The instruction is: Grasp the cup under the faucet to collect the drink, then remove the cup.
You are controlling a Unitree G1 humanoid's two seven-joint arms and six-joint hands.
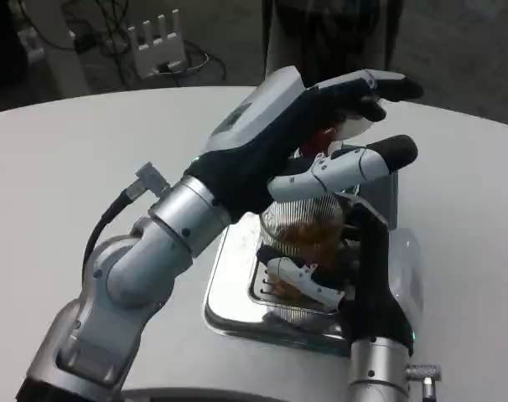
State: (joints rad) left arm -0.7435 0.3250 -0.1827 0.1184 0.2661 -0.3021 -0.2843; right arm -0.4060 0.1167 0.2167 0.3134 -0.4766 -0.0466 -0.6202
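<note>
now the right hand (355, 268) grips the cup (308, 230); left hand (321, 126) hovers above, fingers spread.

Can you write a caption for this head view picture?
Left hand reaches over the dispenser while right hand grips the clear cup.

The desk (61, 159) is a smooth, matt white surface. On it a drip tray (229, 293) looks like polished metal, glossy and mirror-like along its rim. The cup (308, 222) seems to be clear ribbed plastic, though the fingers hide much of it. The left hand (304, 138) has a glossy white plastic back and matt black fingers; its forearm (153, 243) is brushed silver metal. The right hand (355, 268) shows the same white and black plastic.
</note>
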